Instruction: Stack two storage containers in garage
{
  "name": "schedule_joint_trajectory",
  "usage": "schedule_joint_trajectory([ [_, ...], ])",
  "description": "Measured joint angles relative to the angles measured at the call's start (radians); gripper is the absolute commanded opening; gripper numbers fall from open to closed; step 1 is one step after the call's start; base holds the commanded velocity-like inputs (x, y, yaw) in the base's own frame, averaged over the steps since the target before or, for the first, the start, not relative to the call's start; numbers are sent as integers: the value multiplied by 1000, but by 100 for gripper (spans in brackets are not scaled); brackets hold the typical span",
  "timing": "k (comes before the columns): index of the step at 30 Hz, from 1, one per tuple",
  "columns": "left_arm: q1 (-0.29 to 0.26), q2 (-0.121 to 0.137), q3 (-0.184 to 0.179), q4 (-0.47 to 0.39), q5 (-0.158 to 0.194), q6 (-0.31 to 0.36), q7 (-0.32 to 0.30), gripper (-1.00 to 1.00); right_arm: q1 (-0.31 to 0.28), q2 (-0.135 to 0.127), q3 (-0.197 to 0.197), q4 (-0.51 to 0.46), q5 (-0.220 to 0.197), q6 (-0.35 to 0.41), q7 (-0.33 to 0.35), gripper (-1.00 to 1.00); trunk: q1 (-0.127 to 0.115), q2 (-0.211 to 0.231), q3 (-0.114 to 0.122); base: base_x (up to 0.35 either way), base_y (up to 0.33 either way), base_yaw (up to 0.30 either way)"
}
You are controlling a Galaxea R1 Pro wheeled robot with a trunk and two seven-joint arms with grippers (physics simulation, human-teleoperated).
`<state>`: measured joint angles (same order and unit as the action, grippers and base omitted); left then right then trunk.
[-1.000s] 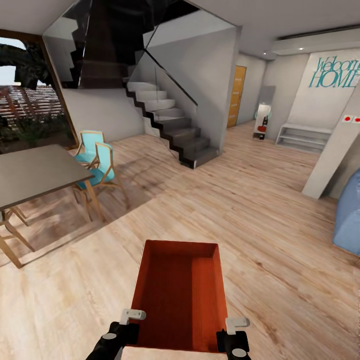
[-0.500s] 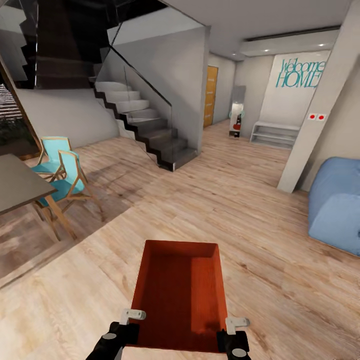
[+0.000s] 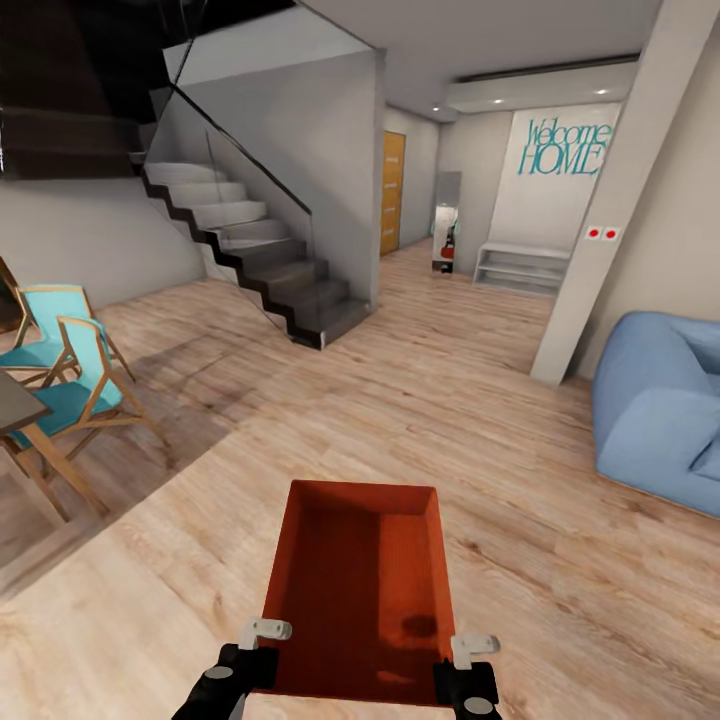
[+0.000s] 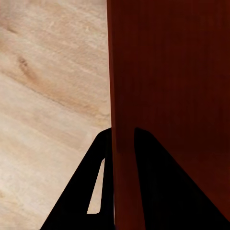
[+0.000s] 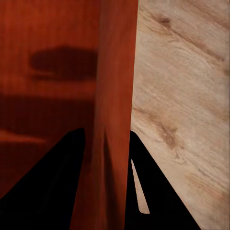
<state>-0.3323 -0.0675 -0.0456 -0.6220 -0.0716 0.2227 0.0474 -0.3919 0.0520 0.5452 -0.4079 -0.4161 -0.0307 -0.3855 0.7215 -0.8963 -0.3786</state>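
Observation:
One orange-red storage container hangs in front of me above the light wood-plank flooring, empty inside. My left gripper is shut on its left wall near the close corner, and my right gripper is shut on its right wall. In the left wrist view the black fingers straddle the container wall. The right wrist view likewise has dark fingers on either side of the wall, with wood planks beyond.
A staircase rises ahead left. Teal chairs and a table corner stand at left. A blue sofa and a white pillar are at right. A corridor with a wooden door and a low white shelf lies ahead.
The whole view has swung to the right: table, chairs and stairs slid left and the blue sofa came further in. The container and both grippers keep the same place in the picture.

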Motion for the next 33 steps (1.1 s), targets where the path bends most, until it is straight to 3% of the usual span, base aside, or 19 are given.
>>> schedule_joint_trajectory([
  [33,0,0,0,2,0,-2,0,-100,1,0,0,0,0,-1,-1,-100,0,0,0,321,0,0],
])
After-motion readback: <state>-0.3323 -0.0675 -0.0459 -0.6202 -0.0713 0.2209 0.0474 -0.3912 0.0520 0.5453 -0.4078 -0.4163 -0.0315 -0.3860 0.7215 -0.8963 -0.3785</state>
